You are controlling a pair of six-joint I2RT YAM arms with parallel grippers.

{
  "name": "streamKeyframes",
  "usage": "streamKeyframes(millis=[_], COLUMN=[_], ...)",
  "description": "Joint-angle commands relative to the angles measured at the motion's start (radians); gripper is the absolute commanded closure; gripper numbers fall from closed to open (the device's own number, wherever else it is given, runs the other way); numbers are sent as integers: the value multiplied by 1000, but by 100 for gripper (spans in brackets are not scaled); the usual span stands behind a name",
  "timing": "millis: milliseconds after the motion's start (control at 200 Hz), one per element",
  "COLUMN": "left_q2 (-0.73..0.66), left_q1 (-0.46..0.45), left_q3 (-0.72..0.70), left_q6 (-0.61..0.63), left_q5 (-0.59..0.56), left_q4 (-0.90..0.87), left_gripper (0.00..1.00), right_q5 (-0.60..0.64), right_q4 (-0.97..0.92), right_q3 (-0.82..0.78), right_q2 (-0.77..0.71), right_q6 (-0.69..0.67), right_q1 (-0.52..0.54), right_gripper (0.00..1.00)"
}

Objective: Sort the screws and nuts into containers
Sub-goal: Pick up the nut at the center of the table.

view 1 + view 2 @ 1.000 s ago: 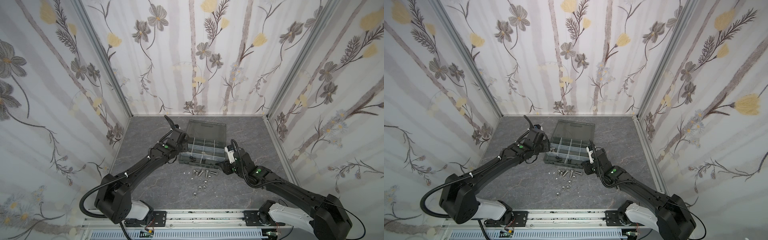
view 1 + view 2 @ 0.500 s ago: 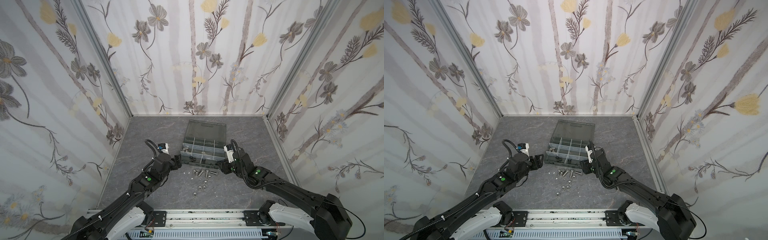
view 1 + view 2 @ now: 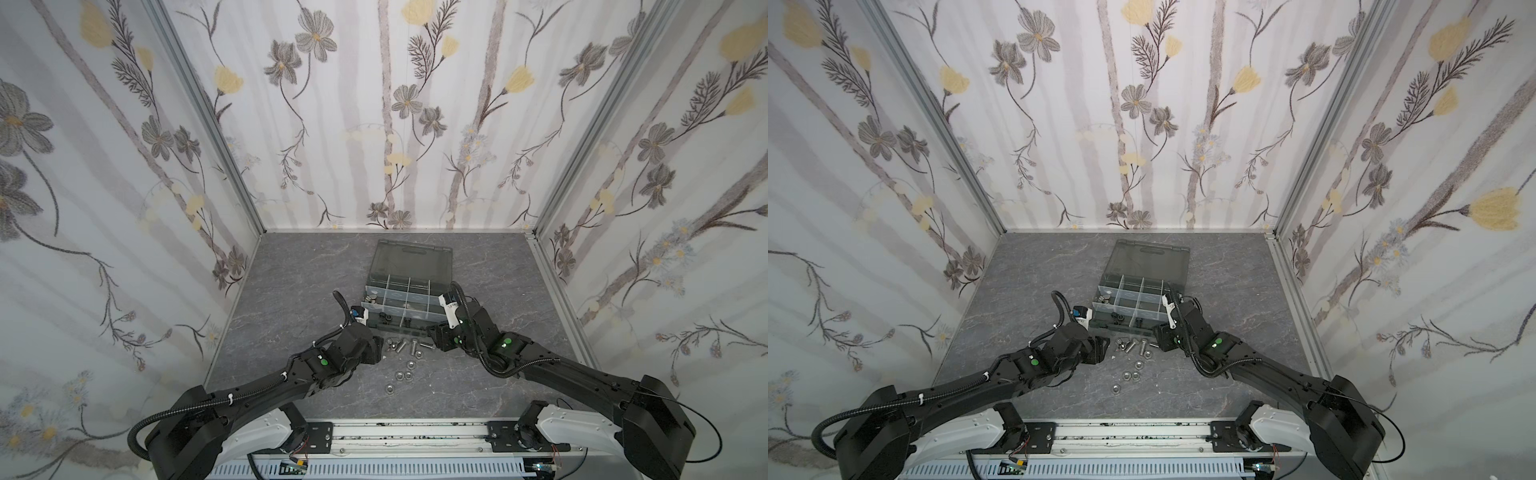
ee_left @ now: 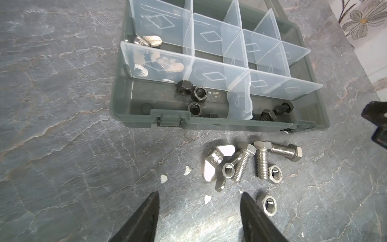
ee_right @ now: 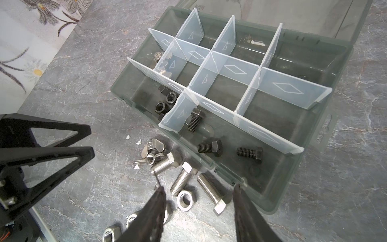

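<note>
Grey tabletop lies open beside the case; left claw and right claw gape empty.

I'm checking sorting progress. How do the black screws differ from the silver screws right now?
Colour: the black screws are dull, the silver screws shiny. Place: the black screws lie in a front compartment of the organiser case; the silver screws lie on the table before it. Company: the black screws lie alone; the silver screws mingle with nuts. Both: three hex-head bolts, lying flat.
</note>
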Motion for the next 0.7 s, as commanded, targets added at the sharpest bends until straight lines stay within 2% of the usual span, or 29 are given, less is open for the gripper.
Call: streamKeyframes(millis=[0,255,695], left_q2=[40,143,265], left_q1=[-8,-44,-56], left_q3=[24,61,102], left_q6=[12,58,127], left_q5=[24,84,82], left_q4=[28,34,35], left_gripper=[43,50,55], right_q5=[17,5,-26], right_q4=[63,57,62], right_q3=[7,46,94], right_q2=[8,62,131], right_q6=[8,-20,-21], right_q1=[0,-1,-6], right_gripper=[48,48,48])
